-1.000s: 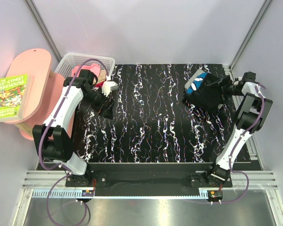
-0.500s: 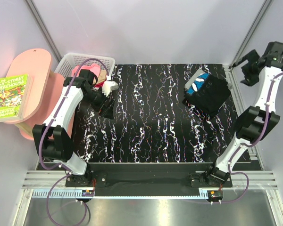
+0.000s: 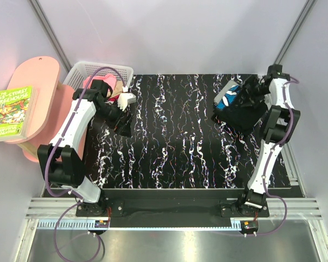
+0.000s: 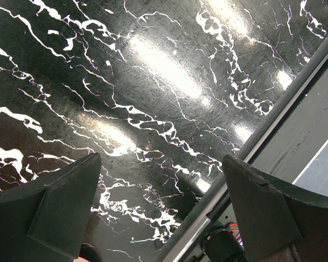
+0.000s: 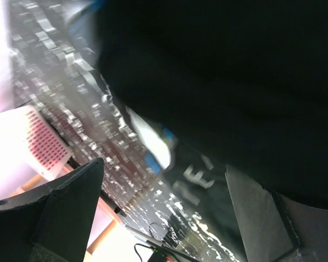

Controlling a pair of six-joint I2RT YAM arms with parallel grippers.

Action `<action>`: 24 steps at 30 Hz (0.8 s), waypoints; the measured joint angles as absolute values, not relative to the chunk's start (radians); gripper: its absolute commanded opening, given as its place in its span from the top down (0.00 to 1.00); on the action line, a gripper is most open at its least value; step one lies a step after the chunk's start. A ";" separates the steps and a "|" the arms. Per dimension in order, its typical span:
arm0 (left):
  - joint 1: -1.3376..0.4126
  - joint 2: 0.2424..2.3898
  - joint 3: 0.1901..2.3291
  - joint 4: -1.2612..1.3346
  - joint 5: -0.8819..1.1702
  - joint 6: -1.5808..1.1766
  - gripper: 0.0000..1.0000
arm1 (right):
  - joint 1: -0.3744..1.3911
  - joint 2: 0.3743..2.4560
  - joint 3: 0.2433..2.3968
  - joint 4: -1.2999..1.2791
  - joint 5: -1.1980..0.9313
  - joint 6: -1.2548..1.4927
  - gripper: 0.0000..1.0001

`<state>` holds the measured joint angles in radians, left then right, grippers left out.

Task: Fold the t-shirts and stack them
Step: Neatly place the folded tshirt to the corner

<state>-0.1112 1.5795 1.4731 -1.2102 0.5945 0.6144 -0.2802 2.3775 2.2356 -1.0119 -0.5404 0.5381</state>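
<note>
A folded black t-shirt (image 3: 243, 112) with a blue and white patch lies at the table's back right. My right gripper (image 3: 250, 90) hovers over its far edge, jaws open and empty. In the blurred right wrist view the black shirt (image 5: 235, 82) fills the upper right, close under the right gripper (image 5: 165, 165). Pink, tan and red shirts (image 3: 103, 84) are bunched in a white basket (image 3: 85, 66) at the back left. My left gripper (image 3: 124, 125) is just right of the basket, well above the table. In the left wrist view the left gripper (image 4: 161, 159) is open and empty above bare marbled table.
The black marbled table (image 3: 175, 136) spans the middle. A pink side table (image 3: 41, 82) with a green book (image 3: 11, 112) stands left of the basket. Metal frame rails run along the table's sides (image 4: 273, 120).
My right arm swung up and out to the far right half a second ago and has come back over the black shirt. The left arm has barely moved.
</note>
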 measured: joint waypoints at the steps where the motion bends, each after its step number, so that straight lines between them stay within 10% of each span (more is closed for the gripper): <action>1: -0.111 1.579 1.473 -1.210 0.595 0.612 0.01 | -0.282 2.410 2.236 -1.012 -0.540 0.538 0.00; 14: -0.109 1.579 1.473 -1.210 0.596 0.601 0.01 | -0.262 2.496 2.490 -1.082 -0.534 0.494 0.00; 24: -0.072 1.544 1.500 -1.196 0.630 0.550 0.01 | -0.040 2.093 2.254 -1.015 -0.495 0.407 0.00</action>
<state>-0.0723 1.5444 1.5002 -1.1965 0.6300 0.5503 -0.0399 2.0926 2.2536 -1.0149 -0.4946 0.4072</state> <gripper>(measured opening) 0.987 0.994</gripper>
